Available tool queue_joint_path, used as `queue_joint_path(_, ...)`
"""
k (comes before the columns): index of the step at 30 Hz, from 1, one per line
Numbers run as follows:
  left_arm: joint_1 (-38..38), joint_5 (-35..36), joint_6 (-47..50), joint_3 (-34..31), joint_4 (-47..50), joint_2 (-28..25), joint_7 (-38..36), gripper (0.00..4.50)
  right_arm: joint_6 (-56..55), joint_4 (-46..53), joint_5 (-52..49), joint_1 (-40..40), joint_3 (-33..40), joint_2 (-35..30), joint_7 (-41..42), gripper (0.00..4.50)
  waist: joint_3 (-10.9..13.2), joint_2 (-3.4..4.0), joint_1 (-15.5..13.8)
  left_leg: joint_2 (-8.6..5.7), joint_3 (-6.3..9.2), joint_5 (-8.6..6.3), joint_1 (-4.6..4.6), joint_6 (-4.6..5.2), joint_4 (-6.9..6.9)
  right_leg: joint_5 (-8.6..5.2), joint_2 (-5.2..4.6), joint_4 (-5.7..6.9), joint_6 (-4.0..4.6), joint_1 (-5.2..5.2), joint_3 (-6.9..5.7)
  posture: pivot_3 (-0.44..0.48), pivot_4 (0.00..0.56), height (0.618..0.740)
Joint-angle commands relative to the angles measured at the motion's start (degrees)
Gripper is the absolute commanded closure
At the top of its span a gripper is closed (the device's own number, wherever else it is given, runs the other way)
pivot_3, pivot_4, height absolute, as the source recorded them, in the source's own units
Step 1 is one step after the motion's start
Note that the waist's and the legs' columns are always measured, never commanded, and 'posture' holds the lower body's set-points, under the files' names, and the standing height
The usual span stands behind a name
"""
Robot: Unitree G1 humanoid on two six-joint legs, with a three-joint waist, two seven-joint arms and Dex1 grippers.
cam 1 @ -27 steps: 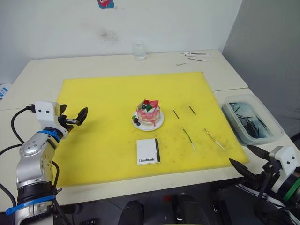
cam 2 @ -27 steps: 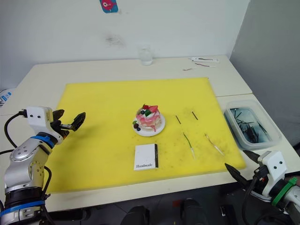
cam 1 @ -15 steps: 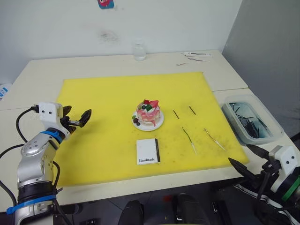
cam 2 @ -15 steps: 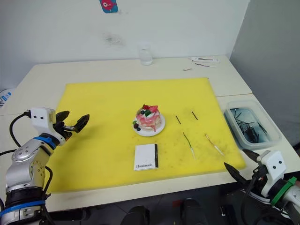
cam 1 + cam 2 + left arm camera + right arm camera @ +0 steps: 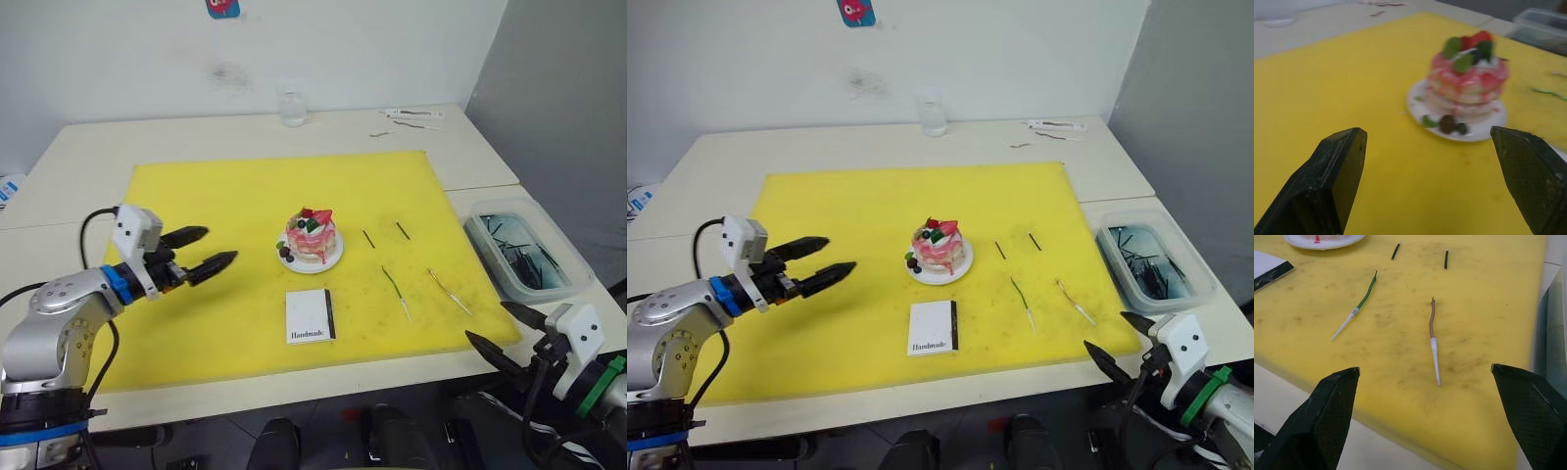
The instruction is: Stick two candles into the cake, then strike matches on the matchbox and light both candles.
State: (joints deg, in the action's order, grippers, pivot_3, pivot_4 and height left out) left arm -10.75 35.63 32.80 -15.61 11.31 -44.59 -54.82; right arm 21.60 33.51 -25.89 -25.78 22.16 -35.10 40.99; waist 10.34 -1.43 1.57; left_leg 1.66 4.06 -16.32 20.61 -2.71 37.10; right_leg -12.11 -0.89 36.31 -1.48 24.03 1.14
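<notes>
Right wrist view: matchbox (image 5: 1267,268) cut off | left tool (image 5: 201,252), right tool (image 5: 498,334) spread wide, empty

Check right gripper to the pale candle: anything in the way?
Nothing visible. The right gripper, open, sits off the mat's near edge; only bare yellow mat lies between it and the pale candle. The green candle lies off to one side.

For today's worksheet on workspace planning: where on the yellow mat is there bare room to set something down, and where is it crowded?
Free: the yellow mat behind the cake, and its left part around the left gripper. Crowded: right of the cake, where matches and candles lie, and around the matchbox.
</notes>
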Motion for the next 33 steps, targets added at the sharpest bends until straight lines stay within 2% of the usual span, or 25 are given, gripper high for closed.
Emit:
queue_joint_path(1, -1.04, 3.72, 1.62, 4.64, 9.58, -0.65, -3.90, 0.04, -0.89, -0.07, 1.50, 2.22, -1.73, -0.47, -0.79, 0.00, 0.00, 0.02, 0.02, 0.00, -0.01, 0.00, 0.00, 0.00, 0.00, 0.00, 0.00, 0.00, 0.00, 0.00, 0.02, 0.000, 0.150, 0.740)
queue_joint_path(4, -2.42, 3.67, 0.70, 7.98, 11.95, 0.00, -5.56, 0.04, -1.01, -1.40, 2.80, 4.34, -3.33, -0.56, -1.22, 0.00, 0.00, 0.02, 0.02, 0.00, -0.07, 0.00, 0.03, 0.00, 0.00, 0.00, 0.02, 0.01, 0.00, -0.02, 0.07, 0.000, 0.150, 0.740)
queue_joint_path(7, -3.37, -0.06, -4.35, 11.71, 11.14, 0.38, -8.40, 0.04, -0.22, -2.72, 3.92, 6.52, -5.11, -0.35, -2.23, 0.00, 0.00, 0.02, 0.04, 0.00, -0.07, 0.00, 0.03, 0.00, -0.01, -0.01, 0.05, 0.07, 0.02, -0.02, 0.10, 0.000, 0.150, 0.740)
queue_joint_path(14, -4.55, -1.13, -8.21, 13.73, 8.55, 2.03, -10.32, 0.04, 1.51, -3.67, 5.81, 8.34, -7.04, -1.10, -3.61, 0.00, 0.01, 0.02, 0.04, 0.00, -0.08, 0.00, 0.04, 0.01, 0.00, -0.02, 0.07, 0.07, 0.03, 0.01, 0.13, 0.000, 0.150, 0.740)
queue_joint_path(20, -4.54, -1.84, -9.24, 14.45, 7.38, 2.41, -11.03, 0.00, 2.74, -4.66, 7.21, 9.24, -8.53, -1.63, -4.03, 2.01, 0.01, 0.02, 0.06, 0.00, -0.10, 0.00, 0.04, 0.01, 0.00, -0.02, 0.07, 0.07, 0.03, 0.02, 0.15, 0.000, 0.150, 0.740)
queue_joint_path(26, -3.74, -2.10, -9.33, 14.41, 7.86, 2.81, -10.68, 0.00, 4.56, -5.56, 8.90, 9.13, -9.76, -2.22, -4.72, 4.31, 0.01, 0.02, 0.06, -0.01, -0.10, 0.00, 0.03, 0.01, 0.01, -0.02, 0.07, 0.07, 0.03, 0.01, 0.16, 0.000, 0.150, 0.740)
queue_joint_path(27, -3.65, -2.13, -9.28, 14.44, 7.97, 2.92, -10.56, 0.00, 4.76, -5.70, 9.04, 9.12, -9.75, -2.18, -4.76, 4.46, 0.00, 0.02, 0.06, -0.01, -0.10, 0.00, 0.03, 0.01, 0.01, -0.02, 0.07, 0.07, 0.03, 0.01, 0.16, 0.000, 0.150, 0.740)
queue_joint_path(33, -3.09, -2.11, -8.75, 14.39, 8.53, 3.66, -9.73, 0.00, 6.82, -5.58, 8.22, 9.33, -8.03, -1.54, -5.85, 4.46, 0.00, 0.01, 0.05, -0.01, -0.10, 0.00, 0.03, 0.01, 0.02, -0.02, 0.07, 0.07, 0.03, 0.00, 0.16, 0.000, 0.150, 0.740)
